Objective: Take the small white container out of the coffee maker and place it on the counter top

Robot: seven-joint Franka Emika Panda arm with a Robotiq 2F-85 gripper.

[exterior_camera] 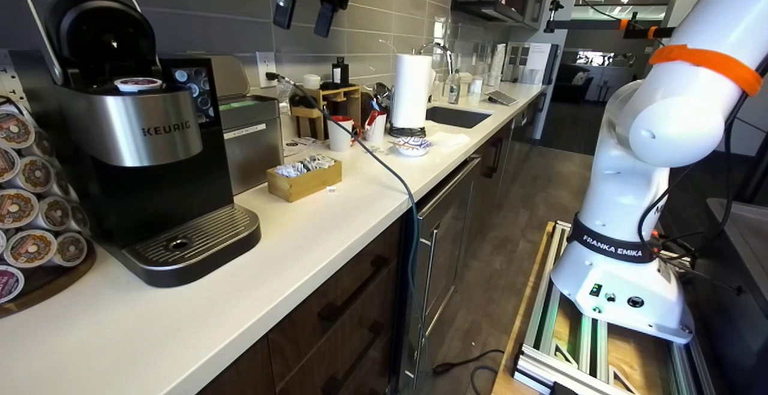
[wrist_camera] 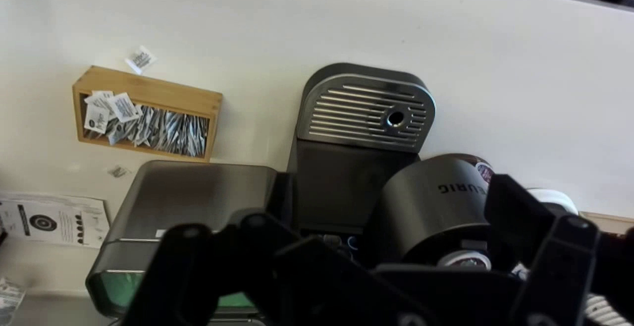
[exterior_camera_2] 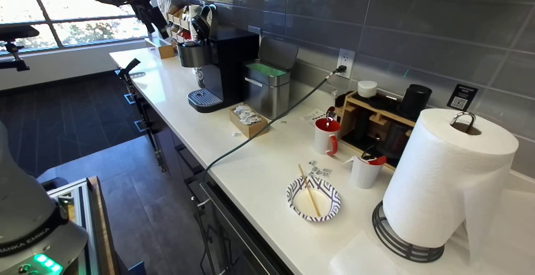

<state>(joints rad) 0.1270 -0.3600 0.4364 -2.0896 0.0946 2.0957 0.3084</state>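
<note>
While a bright window point(exterior_camera_2: 92, 32) and dark floor point(exterior_camera_2: 75, 108) frame the room in an exterior view, the surface is a long white counter top point(exterior_camera: 288, 245), back edge against grey wall tile point(exterior_camera: 210, 20), front edge over brown drawers point(exterior_camera: 336, 335). Franka Emika Panda arm point(exterior_camera: 630, 191) stands off the front edge. Keurig coffee maker point(exterior_camera: 141, 149) near the back edge, top raised, brew head point(exterior_camera: 114, 122) uncovered. Steel bin point(exterior_camera: 255, 149) just beside it along that edge, lid up. Paper towel roll point(exterior_camera_2: 447, 174) well apart, farther along the counter top. Wooden box point(exterior_camera: 312, 183) of packets point(exterior_camera: 303, 165) between bin and front edge.

Robotiq gripper point(exterior_camera: 302, 26) hangs in the air, fingers point(exterior_camera: 324, 20) spread wide, holding nothing. Small white K-cup pod point(exterior_camera: 138, 84) sits in the brew head, printed side up, lower than the gripper and apart from it; in the wrist view it shows between the fingers, nearer the one at picture right.

Writing: KEURIG in dark letters on the brew head's steel band; FRANKA EMIKA in white on the arm's black base band point(exterior_camera: 612, 248). White label strip point(exterior_camera: 245, 131) on the bin and black QR-code card point(exterior_camera_2: 462, 96) above the back edge: print too small to read. Same for the stacked K-cup pods point(exterior_camera: 35, 174) just beside the coffee maker.
</note>
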